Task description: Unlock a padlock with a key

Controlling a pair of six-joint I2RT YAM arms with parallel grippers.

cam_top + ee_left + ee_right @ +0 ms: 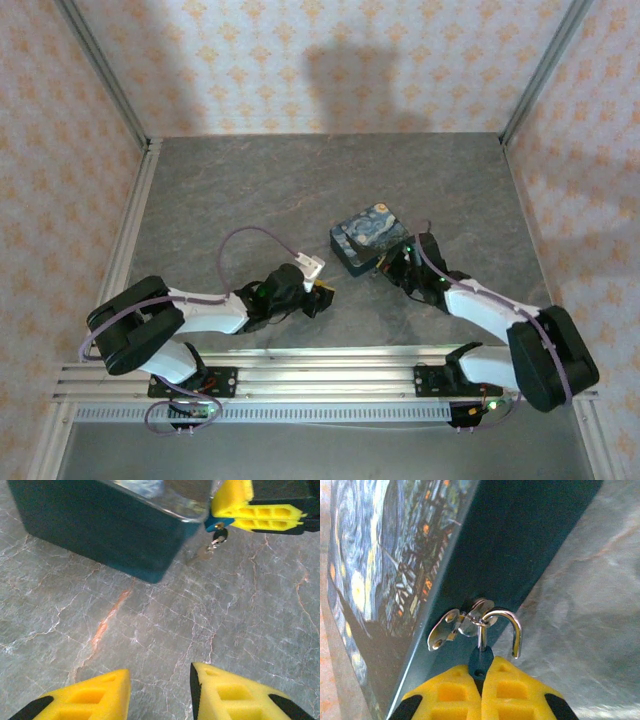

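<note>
- The painted box sits on the grey desk, a little right of the middle, and both arms reach in towards it.
- The right pincer is at the box's near side. Its yellow fingers are pressed together on the little blue padlock.
- The padlock hangs against the dark side wall of the box, with its silvery loop hooked through the metal latch fixed there.
- One leg of the loop runs down into the blue body. The other ends in open air just beside the fingers.
- Seen from the left wrist, a small key dangles below the padlock, close above the desk.
- The left pincer is off to the left of the box and not touching it. It is low over bare desk, jaws apart, with nothing between them.
</note>
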